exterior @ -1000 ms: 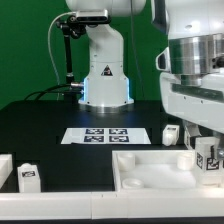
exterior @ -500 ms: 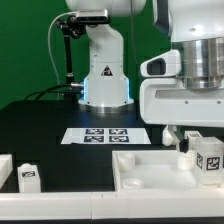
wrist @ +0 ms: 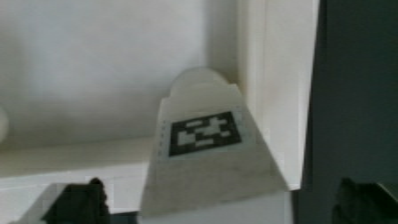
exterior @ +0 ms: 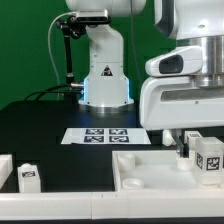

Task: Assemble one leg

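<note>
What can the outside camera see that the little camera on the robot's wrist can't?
Only the exterior view shows the marker board, the robot's base and a spare leg at that view's left. Only the wrist view shows the gripper fingertips close up, standing apart on either side of a leg. Both show that tagged leg and the white tray-like part.

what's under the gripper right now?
A tagged leg stands below the gripper, between its fingers, over the white tray part. The leg's base and any contact are hidden.
</note>
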`<state>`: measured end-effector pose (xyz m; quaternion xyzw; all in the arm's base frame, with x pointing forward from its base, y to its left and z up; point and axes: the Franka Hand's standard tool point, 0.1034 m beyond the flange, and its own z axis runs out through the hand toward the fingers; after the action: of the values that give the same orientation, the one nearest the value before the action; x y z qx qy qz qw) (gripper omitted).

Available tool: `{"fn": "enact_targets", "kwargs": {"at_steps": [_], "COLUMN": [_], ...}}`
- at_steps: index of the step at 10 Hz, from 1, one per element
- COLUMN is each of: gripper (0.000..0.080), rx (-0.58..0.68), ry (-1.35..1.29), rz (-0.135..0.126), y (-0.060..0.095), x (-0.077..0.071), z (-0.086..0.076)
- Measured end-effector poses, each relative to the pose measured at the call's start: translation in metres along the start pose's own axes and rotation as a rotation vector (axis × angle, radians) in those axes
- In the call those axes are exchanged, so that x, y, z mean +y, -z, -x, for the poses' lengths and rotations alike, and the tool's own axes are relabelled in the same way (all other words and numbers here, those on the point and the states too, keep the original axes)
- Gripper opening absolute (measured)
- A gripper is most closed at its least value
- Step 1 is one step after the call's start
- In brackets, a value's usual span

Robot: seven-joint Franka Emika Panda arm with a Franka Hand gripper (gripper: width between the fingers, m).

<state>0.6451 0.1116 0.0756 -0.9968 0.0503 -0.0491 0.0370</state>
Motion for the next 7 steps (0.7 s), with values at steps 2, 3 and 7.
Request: {"fn": "enact_targets", "kwargs": {"at_steps": [2,3,7], "gripper": [0.0352,0.0285,0.0285], "rx": [0.000,0.000,0.007], "ry": [-0.102,-0.175,-0.610], "rz": [-0.001,0.001,0.007], "y": [0.0000,-0.0001,-0.0010], "x": [-0.0002,0.0014,0.0051], "z": [0.0001,-0.0002,0.0003]}}
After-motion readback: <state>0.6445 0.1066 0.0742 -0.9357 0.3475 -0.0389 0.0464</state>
